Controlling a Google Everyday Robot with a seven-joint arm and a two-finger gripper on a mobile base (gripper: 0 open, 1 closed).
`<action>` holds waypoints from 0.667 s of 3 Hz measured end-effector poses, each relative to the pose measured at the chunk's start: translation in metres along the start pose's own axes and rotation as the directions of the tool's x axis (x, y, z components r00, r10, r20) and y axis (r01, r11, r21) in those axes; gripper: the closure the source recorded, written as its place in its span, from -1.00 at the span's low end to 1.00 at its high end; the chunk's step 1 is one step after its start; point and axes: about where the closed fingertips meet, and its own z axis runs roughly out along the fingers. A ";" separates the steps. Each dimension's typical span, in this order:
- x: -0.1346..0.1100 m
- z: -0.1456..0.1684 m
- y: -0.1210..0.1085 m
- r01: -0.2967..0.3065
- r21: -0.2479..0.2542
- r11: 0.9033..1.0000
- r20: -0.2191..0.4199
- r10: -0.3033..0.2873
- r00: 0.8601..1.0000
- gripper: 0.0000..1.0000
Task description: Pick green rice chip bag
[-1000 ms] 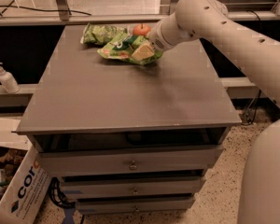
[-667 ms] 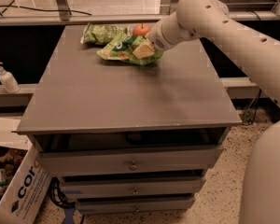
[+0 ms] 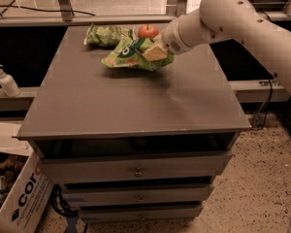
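The green rice chip bag is a crumpled bright-green foil bag with a dark round logo and orange-red patches, at the far middle of the grey table. My gripper comes in from the right on the white arm and is shut on the bag's right end. A tan finger pad presses on the foil. The bag's right side looks slightly raised, with a shadow under it.
A smaller, paler green bag lies at the far left of the table, and a red-orange apple sits just behind the gripper. A soap bottle stands on the left ledge. A cardboard box is on the floor at the left.
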 end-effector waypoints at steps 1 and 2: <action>0.001 -0.034 0.011 0.064 -0.025 0.998 0.024 -0.064 0.998 1.00; 0.005 -0.069 0.019 0.125 -0.044 0.991 0.038 -0.124 0.992 1.00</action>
